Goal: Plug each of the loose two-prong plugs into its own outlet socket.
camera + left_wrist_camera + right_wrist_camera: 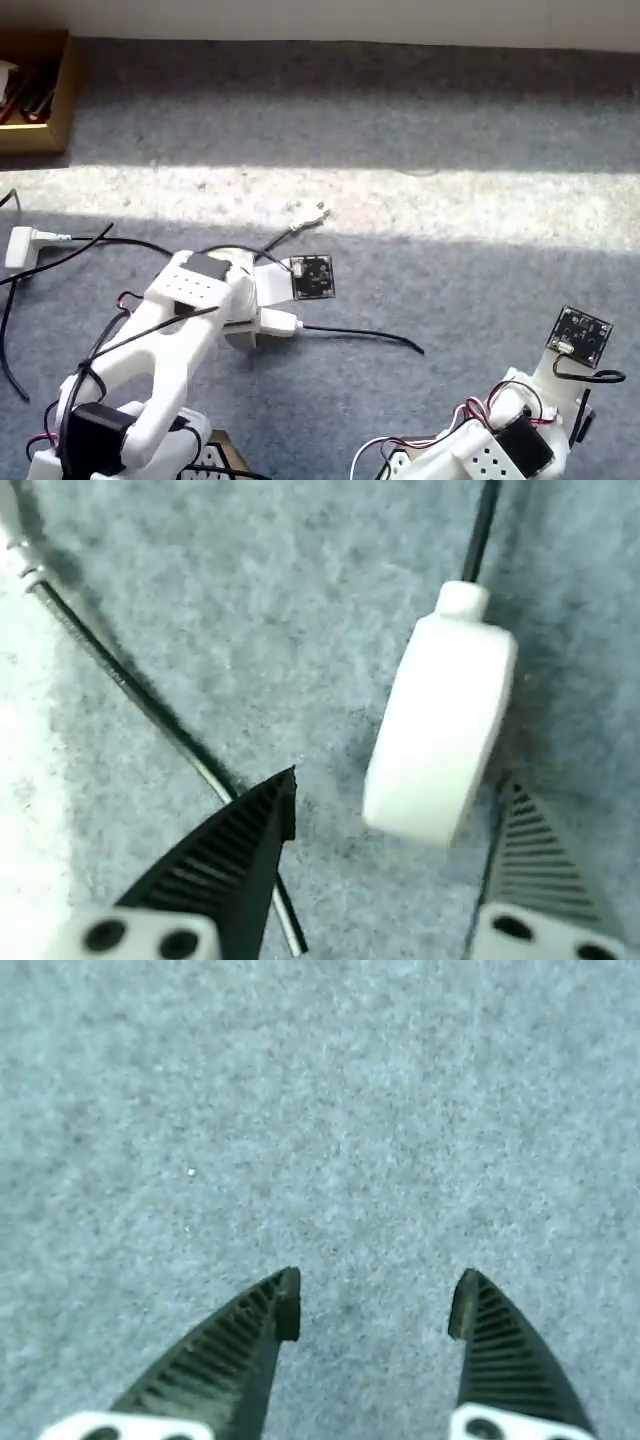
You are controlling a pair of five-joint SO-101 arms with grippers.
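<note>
A white outlet socket (445, 730) lies on the grey carpet between the fingers of my left gripper (400, 805), which is open. The socket sits close to one finger (530, 860) and apart from the other (250, 840). Its black cord (360, 335) trails off to the right in the high view, where the same socket (282, 322) shows beside the left gripper (262, 308). A white plug (20, 246) lies at the far left with its own black cord. My right gripper (372, 1305) is open over bare carpet, holding nothing.
Another black cord (150, 710) runs over the carpet near the left gripper's finger. A small pale connector (312, 214) lies in the sunlit band. A wooden box (45, 100) stands at the back left. The right arm (520, 430) sits at the front right.
</note>
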